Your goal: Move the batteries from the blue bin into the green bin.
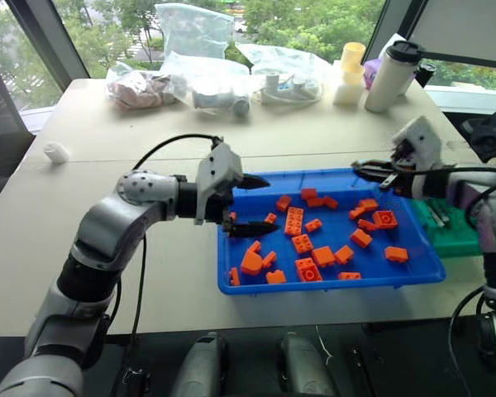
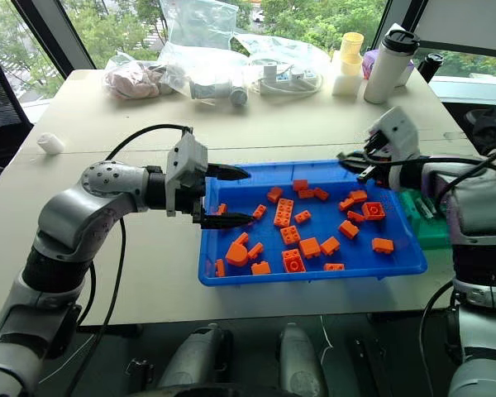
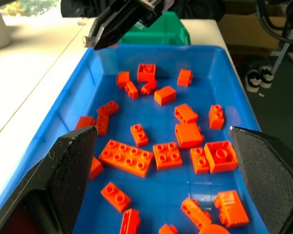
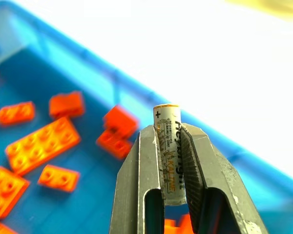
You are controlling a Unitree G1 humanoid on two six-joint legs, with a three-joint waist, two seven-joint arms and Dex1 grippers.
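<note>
My left gripper [image 1: 250,204] hung over the left end of the blue bin [image 1: 413,273], its fingers spread wide with nothing between them. From my head I saw those two black fingers pointing right across the tray; my left wrist camera looked between them, along the length of the tray, at the orange bricks [image 3: 127,157] scattered over the blue floor.

My right gripper [image 4: 169,161] was clamped shut on a battery [image 4: 168,146]. My right wrist camera showed it plainly: a slim grey cylinder standing up between the two fingers, its plus end poking out past the tips, with bricks and the tray's rim blurred behind. From my head that battery was too small to make out; I saw just the closed black tips above the tray's far-right part. My left wrist camera caught those same tips from the other end, dark and closed above the far wall.

The green bin [image 1: 450,236] sat just beside the tray's right end, partly hidden under my right arm. From my left wrist it showed past the far wall, behind my right gripper.

Farther off, bags [image 1: 194,62], a white tumbler [image 1: 391,76] and a yellow cup [image 1: 352,56] stood along the table's [image 1: 91,141] far edge.
</note>
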